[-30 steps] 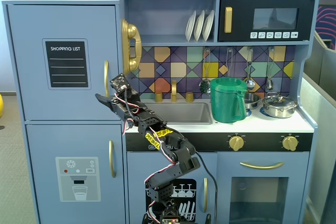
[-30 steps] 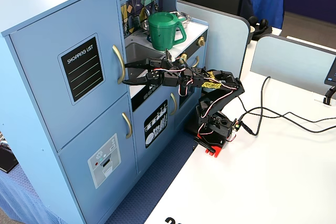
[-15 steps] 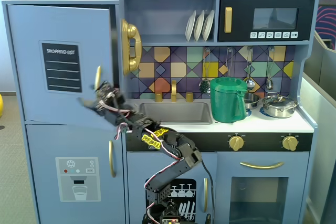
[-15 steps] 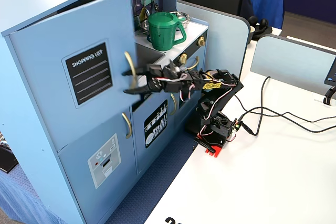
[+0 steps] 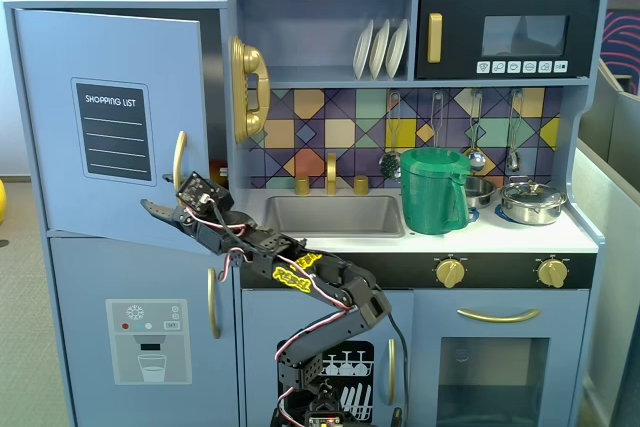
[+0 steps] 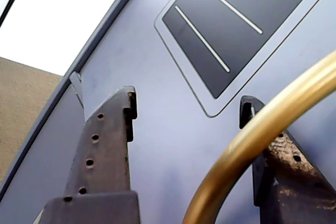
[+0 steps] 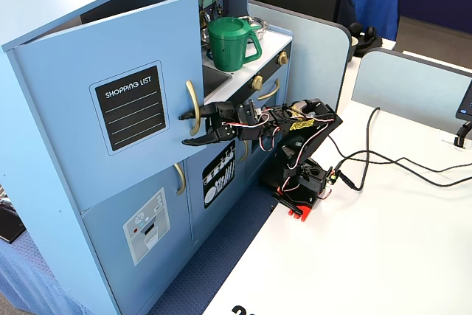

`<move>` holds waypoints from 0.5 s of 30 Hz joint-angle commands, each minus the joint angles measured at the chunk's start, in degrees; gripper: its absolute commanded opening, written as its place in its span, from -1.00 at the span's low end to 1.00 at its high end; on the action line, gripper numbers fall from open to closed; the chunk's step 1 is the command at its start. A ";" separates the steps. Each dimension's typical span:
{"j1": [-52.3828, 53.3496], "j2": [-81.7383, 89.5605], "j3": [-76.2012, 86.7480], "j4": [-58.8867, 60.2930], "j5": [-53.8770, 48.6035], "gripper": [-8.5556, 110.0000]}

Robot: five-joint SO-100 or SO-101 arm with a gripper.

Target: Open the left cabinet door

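The left cabinet door (image 5: 110, 57) is light blue with a black "SHOPPING LIST" panel (image 5: 113, 130) and a curved gold handle (image 5: 179, 159). It stands ajar, swung out from the cabinet, as a fixed view (image 7: 66, 71) also shows. My gripper (image 5: 158, 211) is open at the door's lower right corner, just below the handle (image 7: 192, 105), with its fingers spread (image 7: 193, 127). In the wrist view the gripper (image 6: 189, 103) faces the door (image 6: 157, 145). The handle (image 6: 262, 124) crosses in front of the right finger (image 6: 283, 177). The jaws hold nothing.
Below is the blue door with the water-dispenser picture (image 5: 150, 337). The small dish-rack door (image 5: 345, 377) is behind the arm. A green pitcher (image 5: 433, 190) stands on the counter by the sink (image 5: 335, 215). The arm's base (image 7: 302, 182) and cables (image 7: 383, 160) lie on the white table.
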 commanded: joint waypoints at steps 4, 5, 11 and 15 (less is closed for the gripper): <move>5.54 14.24 5.54 2.90 1.67 -0.57; 6.24 16.17 6.50 3.52 1.85 -0.57; 10.11 29.09 13.01 7.21 3.78 -0.58; 15.12 36.21 16.26 10.02 6.68 -0.58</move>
